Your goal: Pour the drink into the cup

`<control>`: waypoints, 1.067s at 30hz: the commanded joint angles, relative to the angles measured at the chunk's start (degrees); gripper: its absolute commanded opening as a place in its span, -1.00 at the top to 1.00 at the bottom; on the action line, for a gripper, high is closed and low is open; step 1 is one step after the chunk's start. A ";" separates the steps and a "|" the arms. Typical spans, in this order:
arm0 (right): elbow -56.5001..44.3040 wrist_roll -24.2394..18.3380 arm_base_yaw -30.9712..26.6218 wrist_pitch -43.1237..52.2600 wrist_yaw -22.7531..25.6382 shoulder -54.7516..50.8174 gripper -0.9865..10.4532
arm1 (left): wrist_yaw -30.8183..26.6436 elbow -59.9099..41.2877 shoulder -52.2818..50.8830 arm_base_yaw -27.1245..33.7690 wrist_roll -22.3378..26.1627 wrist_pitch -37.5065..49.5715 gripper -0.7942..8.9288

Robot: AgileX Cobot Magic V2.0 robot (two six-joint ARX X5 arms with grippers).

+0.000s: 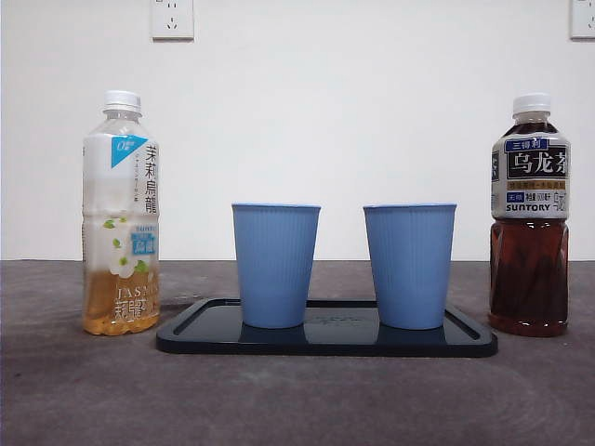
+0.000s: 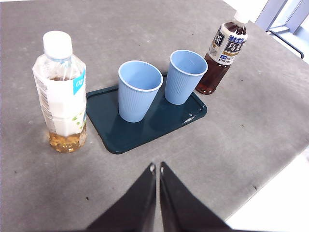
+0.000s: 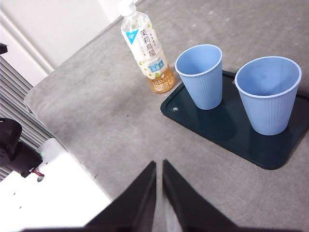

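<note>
Two blue ribbed cups stand upright and empty on a dark tray (image 1: pixel 325 344): one on the left (image 1: pixel 275 265) and one on the right (image 1: pixel 409 266). A jasmine tea bottle (image 1: pixel 121 216) with a little pale drink at its bottom stands left of the tray. A dark oolong tea bottle (image 1: pixel 530 218), capped and more than half full, stands right of it. My left gripper (image 2: pixel 156 167) hovers shut, well back from the tray (image 2: pixel 145 128) and the jasmine bottle (image 2: pixel 62 92). My right gripper (image 3: pixel 159 165) is also shut, held away from the tray (image 3: pixel 227 130) and cups.
The grey table (image 1: pixel 297 400) spreads around the tray. A white wall with two sockets (image 1: pixel 173 19) rises behind. In the right wrist view the table's edge (image 3: pixel 72 150) runs close by, with a white surface and black hardware (image 3: pixel 14 150) beyond it.
</note>
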 commanded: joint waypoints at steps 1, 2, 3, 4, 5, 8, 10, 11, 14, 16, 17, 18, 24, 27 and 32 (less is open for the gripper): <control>0.98 0.44 0.24 0.59 -0.20 0.17 0.80 | 0.44 0.94 0.11 -0.48 0.94 0.70 0.82; 0.98 0.44 0.24 0.59 -0.20 0.17 0.80 | 0.44 0.94 0.11 -0.48 0.94 0.70 0.82; 0.98 0.42 0.24 0.59 -0.17 0.17 0.80 | 0.44 0.94 0.11 -0.48 0.94 0.70 0.82; 0.98 0.42 0.24 0.59 -0.17 0.17 0.80 | 0.44 0.94 0.11 -0.48 0.94 0.70 0.82; 0.98 0.42 0.24 0.59 -0.17 0.17 0.80 | 0.44 0.94 0.11 -0.48 0.94 0.70 0.82; 0.98 0.42 0.24 0.59 -0.17 0.17 0.80 | 0.44 0.76 0.07 -0.15 0.94 0.79 0.82; 0.98 0.44 0.24 0.59 -0.17 0.17 0.80 | 0.44 0.68 -0.50 1.86 0.94 0.63 0.82; 0.98 0.42 0.24 0.59 -0.17 0.17 0.80 | 0.46 0.57 -0.79 3.23 0.94 0.68 0.82; 1.01 0.44 0.24 0.59 -0.17 0.17 0.80 | 0.44 -0.79 -1.53 9.88 0.94 1.03 0.82; 0.98 0.44 0.24 0.59 -0.17 0.17 0.80 | 0.37 -3.61 -2.97 16.35 2.64 2.60 0.82; 0.98 0.44 0.24 0.59 -0.20 0.17 0.80 | 0.39 -5.49 -3.89 19.26 4.90 4.13 0.82; 0.98 0.42 0.24 0.59 -0.20 0.17 0.80 | 0.37 -8.11 -5.29 22.77 6.62 6.21 0.82; 1.01 0.42 0.24 0.61 -0.17 0.17 0.80 | 0.37 -25.29 -14.08 33.64 8.94 20.96 0.82; 1.01 0.42 0.24 0.59 -0.22 0.17 0.80 | 0.37 -33.51 -17.92 34.03 9.03 28.35 0.82; 1.01 0.42 0.24 0.61 -0.17 0.17 0.80 | 0.39 -45.33 -23.15 34.03 8.90 40.35 0.82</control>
